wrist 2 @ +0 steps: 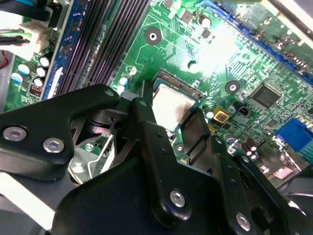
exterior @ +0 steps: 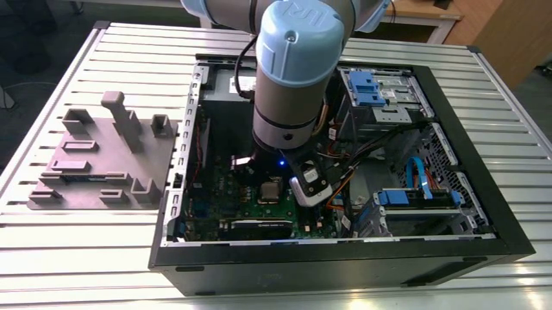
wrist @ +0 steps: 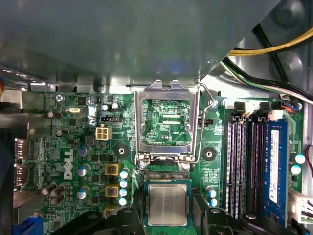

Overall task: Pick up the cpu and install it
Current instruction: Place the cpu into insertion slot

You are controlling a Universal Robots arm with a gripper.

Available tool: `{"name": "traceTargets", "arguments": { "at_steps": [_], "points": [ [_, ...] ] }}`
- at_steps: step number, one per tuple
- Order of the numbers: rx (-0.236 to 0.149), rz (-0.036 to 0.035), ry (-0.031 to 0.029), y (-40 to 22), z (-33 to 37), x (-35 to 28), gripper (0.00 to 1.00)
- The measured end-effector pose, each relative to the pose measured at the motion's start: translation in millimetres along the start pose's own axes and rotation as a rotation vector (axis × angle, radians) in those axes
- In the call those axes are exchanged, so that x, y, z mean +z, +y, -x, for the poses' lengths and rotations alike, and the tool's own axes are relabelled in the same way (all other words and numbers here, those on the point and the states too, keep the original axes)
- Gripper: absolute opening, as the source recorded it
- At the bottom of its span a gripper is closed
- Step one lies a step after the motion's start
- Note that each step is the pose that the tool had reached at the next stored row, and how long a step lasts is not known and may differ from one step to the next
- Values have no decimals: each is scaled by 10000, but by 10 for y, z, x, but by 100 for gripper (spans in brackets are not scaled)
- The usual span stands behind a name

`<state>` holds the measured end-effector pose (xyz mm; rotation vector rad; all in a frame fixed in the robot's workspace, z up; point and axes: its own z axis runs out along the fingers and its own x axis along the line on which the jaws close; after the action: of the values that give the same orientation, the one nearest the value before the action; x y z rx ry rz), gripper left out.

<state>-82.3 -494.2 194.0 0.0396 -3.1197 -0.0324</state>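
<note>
The cpu (wrist: 167, 204) is held just above its socket, so it isn't placed yet. The gripper (wrist: 167, 215) fingers stand apart beside it, holding it.

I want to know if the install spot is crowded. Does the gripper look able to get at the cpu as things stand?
Yes. In the first wrist view the cpu is just above the socket with its metal frame flipped open, and the gripper already holds it with nothing between them. The memory slots stand off to one side.

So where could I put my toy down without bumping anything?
On the bare ribbed metal table, in front of the grey plastic fixture plate. Inside the black computer case it's crowded: the gripper hangs over the silvery square cpu.
</note>
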Motion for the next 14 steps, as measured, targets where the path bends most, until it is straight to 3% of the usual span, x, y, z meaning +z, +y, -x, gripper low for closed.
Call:
{"name": "traceTargets", "arguments": {
  "at_steps": [14],
  "points": [
    [14, 3, -2, -1, -1, 43, 47]
  ]
}}
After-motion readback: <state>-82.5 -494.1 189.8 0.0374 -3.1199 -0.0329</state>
